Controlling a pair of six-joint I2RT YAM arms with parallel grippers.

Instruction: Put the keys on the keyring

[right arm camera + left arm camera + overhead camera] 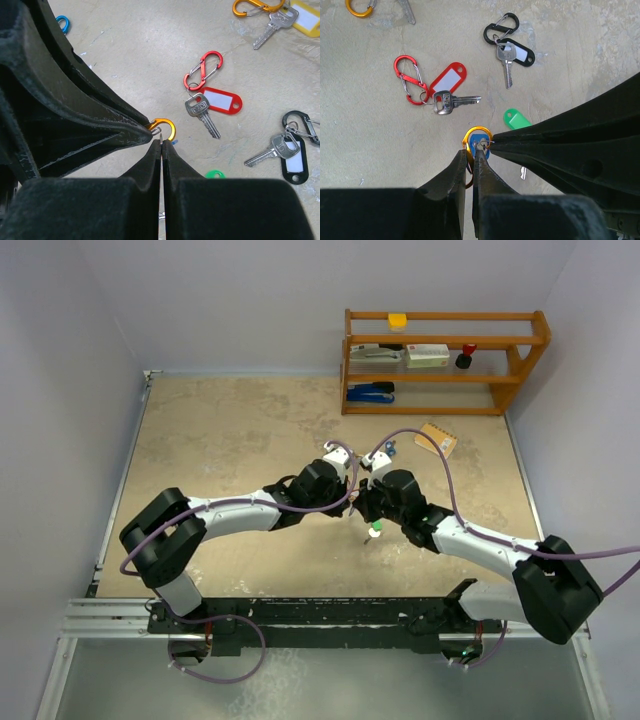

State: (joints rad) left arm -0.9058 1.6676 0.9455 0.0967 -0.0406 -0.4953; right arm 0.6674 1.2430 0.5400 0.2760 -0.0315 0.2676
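My left gripper [470,151] is shut on an orange S-clip [468,137], held above the table. My right gripper [162,141] is shut on the thin wire ring of a blue-tagged key [481,142], right against the orange clip [167,125]. The two grippers meet tip to tip at the table's middle [358,495]. On the table lie a red-tagged key [449,79] on a red clip [409,79], a black-tagged key [516,52] on a black clip, and a green tag [516,119]. A yellow-tagged key [300,14] sits on another orange clip.
A wooden shelf [445,360] with small items stands at the back right, and a brown notebook [437,438] lies before it. A blue clip [62,22] lies beyond my left fingers. The right gripper's fingers [580,130] fill the right of the left wrist view.
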